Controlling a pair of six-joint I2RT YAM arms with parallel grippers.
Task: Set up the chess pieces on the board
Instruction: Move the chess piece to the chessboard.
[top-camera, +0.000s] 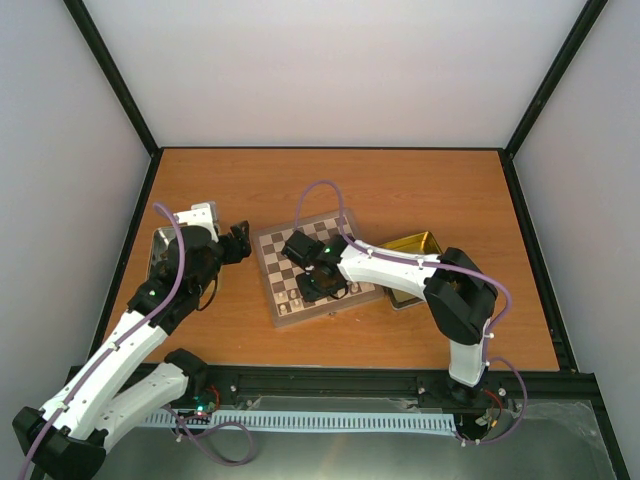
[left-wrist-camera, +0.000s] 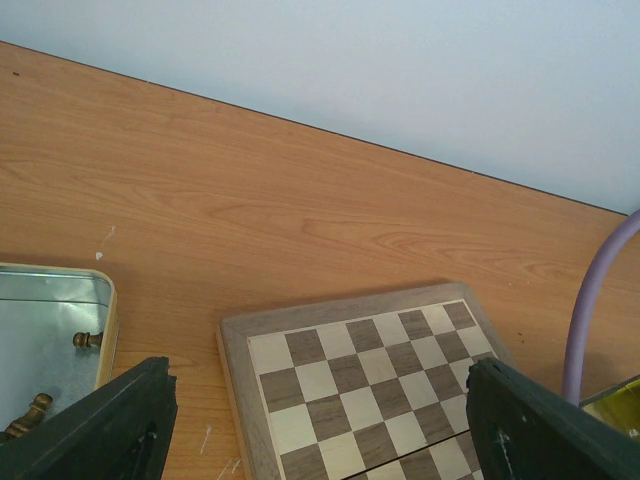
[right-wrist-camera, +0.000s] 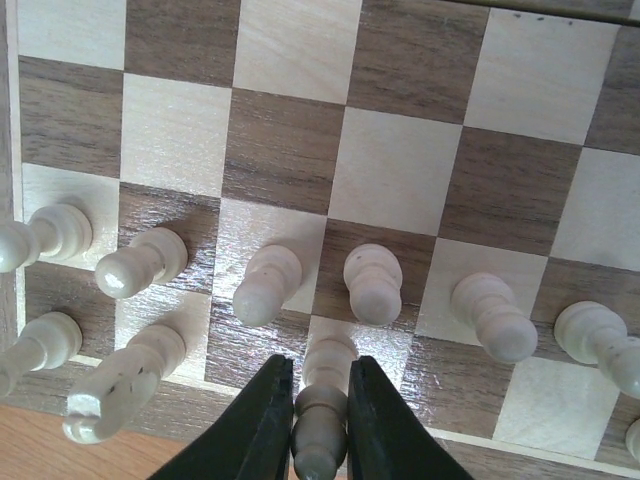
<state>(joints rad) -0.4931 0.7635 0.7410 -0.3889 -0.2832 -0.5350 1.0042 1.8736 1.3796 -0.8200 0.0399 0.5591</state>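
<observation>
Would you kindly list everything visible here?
Wooden table: one, orange-brown, underneath.
Checkered wooden chessboard: one, brown and cream, table centre.
Small cream-white chess pieces: about ten visible, board's near rows.
Dark brown chess pieces: at least two, inside tray.
Silver metal tray: one, left of board.
Square gold tin: one, right of board.
Left claw: black, open, empty, between tray and board.
Right claw: black, shut on one cream-white piece at board's edge.
</observation>
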